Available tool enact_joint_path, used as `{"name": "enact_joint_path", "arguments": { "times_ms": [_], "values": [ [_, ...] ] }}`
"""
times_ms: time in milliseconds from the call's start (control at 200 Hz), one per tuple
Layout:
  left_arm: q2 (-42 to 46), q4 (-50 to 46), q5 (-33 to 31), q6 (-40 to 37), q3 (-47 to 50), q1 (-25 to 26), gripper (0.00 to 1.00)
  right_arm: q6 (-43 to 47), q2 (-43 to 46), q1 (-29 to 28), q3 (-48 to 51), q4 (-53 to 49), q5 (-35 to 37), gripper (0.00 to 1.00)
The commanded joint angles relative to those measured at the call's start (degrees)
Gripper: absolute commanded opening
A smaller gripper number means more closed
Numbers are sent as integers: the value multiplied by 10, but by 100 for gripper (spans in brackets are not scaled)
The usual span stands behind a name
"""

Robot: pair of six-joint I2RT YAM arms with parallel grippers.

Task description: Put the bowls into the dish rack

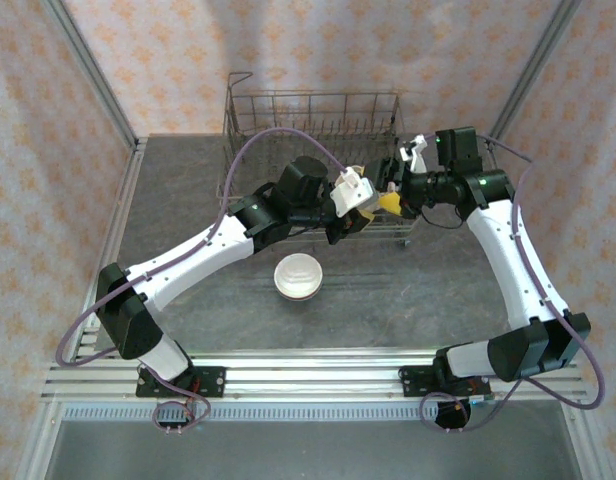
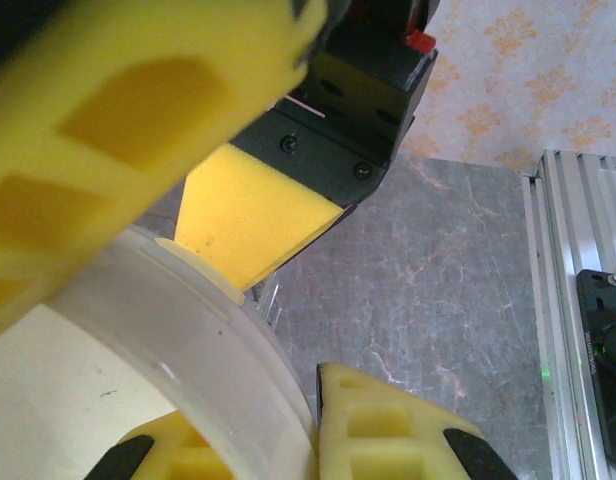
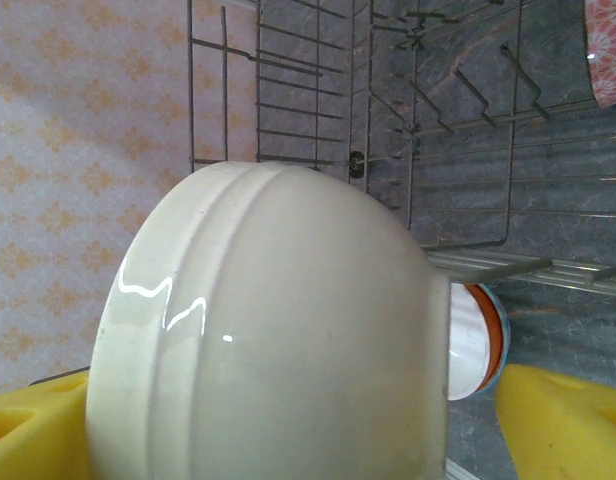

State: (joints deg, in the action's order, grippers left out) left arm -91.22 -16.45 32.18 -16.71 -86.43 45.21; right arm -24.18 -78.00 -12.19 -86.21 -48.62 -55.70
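Note:
A cream bowl (image 3: 278, 340) is held on its side over the front edge of the dish rack (image 1: 313, 125). My left gripper (image 2: 313, 425) is shut on its rim (image 2: 238, 340), one finger inside and one outside. My right gripper (image 3: 288, 430) stands open around the same bowl. Its left finger (image 3: 28, 425) is at the bowl's side, and its right finger (image 3: 563, 420) is apart from it. In the top view the two grippers meet, left gripper (image 1: 353, 195) against right gripper (image 1: 390, 198). A plain white bowl (image 1: 299, 275) sits upright on the table.
Behind the cream bowl a white bowl with an orange and blue rim (image 3: 480, 345) lies by the rack's front wires (image 3: 528, 265). A pink patterned bowl (image 3: 608, 50) stands deeper in the rack among upright tines. The grey table (image 2: 448, 290) lies to the right.

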Motion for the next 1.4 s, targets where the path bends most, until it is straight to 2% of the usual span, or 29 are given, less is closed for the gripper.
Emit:
{"name": "enact_joint_path", "arguments": {
  "times_ms": [0, 340, 656, 941, 1166, 1391],
  "values": [
    [15, 56, 19, 0, -9, -3, 1, 14, -5, -11, -22, -10, -19, 94],
    [12, 30, 24, -13, -14, -4, 1, 5, -12, -20, -28, -7, -15, 92],
    [10, 19, 6, -25, -14, -2, 1, 17, -23, -23, -34, -21, -11, 80],
    [8, 10, -9, -32, -13, -3, 2, 30, -27, -23, -34, -41, 10, 65],
    [5, 6, -24, -32, -11, -3, 8, 32, -29, -23, -42, -42, 20, 60],
    [10, 11, -44, -23, -8, -4, 24, 34, -35, -23, -44, -42, 37, 56]
  ]
}}
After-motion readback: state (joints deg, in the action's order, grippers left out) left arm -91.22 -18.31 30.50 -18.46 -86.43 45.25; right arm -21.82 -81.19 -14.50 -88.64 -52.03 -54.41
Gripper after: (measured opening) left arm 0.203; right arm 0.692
